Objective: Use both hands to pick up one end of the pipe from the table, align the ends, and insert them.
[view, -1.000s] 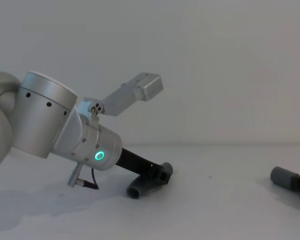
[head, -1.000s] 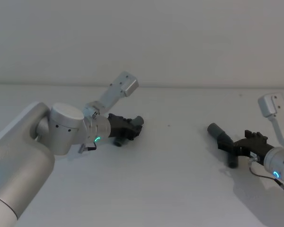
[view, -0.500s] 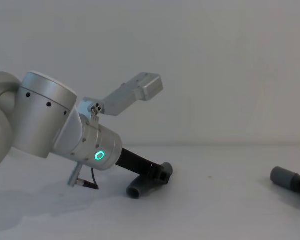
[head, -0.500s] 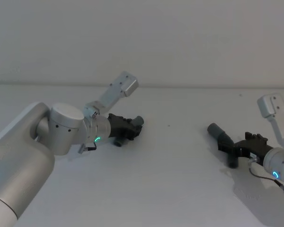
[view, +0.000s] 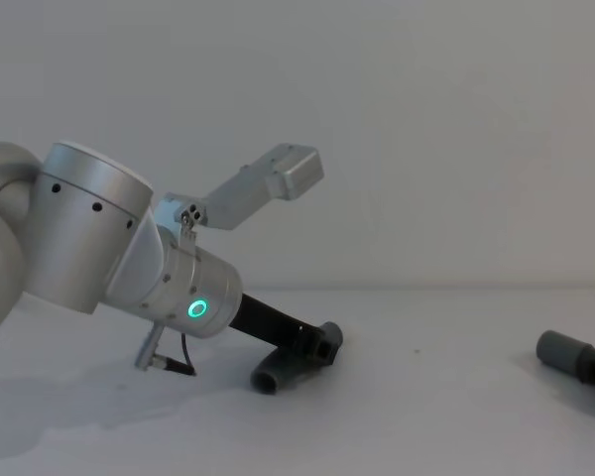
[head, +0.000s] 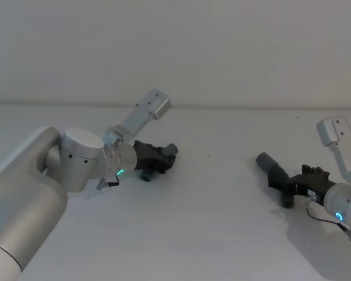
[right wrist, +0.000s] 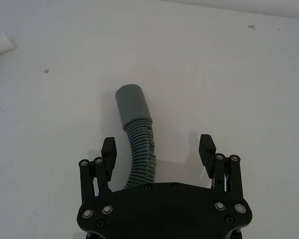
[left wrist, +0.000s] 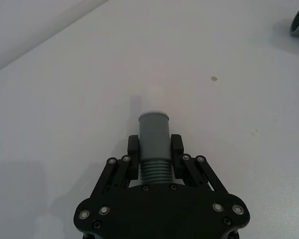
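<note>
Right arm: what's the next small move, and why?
Probably close the right gripper on the curved hose piece: its fingers stand open either side of the ribbed section, not touching it. The left gripper is shut on the other hose piece.

Left pipe piece [left wrist: 154, 149] and right pipe piece [right wrist: 138, 142] are ribbed dark grey, cuffs [right wrist: 131, 102] lighter grey, table [head: 210, 234] white.

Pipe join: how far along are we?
Done: left gripper shut on the left hose piece. In hand: right gripper open astride the right hose piece, not touching it. Left: close, lift both off the table, line up cuffs, insert.
</note>
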Available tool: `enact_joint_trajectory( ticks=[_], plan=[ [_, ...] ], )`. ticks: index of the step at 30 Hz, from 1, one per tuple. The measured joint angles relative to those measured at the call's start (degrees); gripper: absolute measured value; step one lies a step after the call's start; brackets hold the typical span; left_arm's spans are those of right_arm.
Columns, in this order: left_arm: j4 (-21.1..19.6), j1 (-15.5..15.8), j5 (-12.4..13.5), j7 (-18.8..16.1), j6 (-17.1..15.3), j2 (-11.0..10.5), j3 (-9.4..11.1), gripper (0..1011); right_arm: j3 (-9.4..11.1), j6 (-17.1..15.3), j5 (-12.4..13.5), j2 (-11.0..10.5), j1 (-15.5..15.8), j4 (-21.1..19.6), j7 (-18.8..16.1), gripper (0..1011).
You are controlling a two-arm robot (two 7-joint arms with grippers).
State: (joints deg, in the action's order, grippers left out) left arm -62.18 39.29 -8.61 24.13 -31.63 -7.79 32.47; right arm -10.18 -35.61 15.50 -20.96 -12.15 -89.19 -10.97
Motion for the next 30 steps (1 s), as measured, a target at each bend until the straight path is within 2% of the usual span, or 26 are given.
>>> enact_joint_trajectory(
  ticks=[20,26,30],
  plan=[
    [0.0,0.0,0.0,0.0,0.0,0.0,0.0,355,0.0,-0.5,-0.9,0.4,0.4,-0.3,-0.7,992],
    [0.0,0.0,0.0,0.0,0.0,0.0,0.0,355,-0.1,-0.5,-1.1,0.5,0.5,-0.4,-0.9,869],
    [0.0,0.0,0.0,0.0,0.0,0.0,0.0,355,-0.1,-0.5,-1.2,0.5,0.5,-0.4,-0.9,717]
  ],
)
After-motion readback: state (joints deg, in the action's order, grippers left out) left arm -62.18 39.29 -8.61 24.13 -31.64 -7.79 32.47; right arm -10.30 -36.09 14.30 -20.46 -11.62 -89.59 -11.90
